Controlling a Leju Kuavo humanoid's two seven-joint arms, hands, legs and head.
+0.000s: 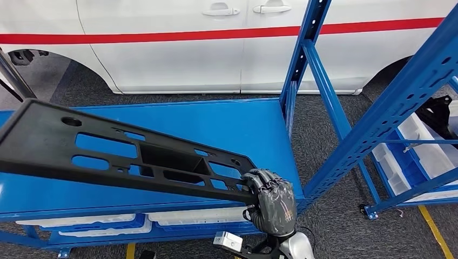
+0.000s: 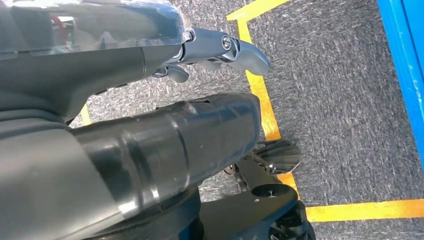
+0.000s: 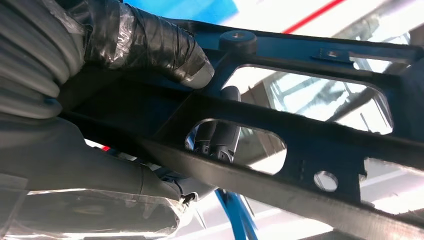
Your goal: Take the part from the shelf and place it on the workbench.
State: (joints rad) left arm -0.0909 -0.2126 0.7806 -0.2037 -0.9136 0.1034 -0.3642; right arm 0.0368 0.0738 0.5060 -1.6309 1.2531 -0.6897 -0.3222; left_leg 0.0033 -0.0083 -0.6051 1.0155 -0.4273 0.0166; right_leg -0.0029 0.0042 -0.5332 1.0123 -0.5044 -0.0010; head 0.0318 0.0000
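The right hand (image 1: 273, 202) grips the long black part (image 1: 108, 154) by its near end, at about five o'clock in the head view, fingers curled over the top edge and one poking through a cut-out in the right wrist view. The part stretches away toward nine o'clock, tilted above the blue workbench (image 1: 227, 121). The left hand (image 2: 150, 125) hangs over grey carpet with yellow floor tape (image 2: 260, 95); it is open.
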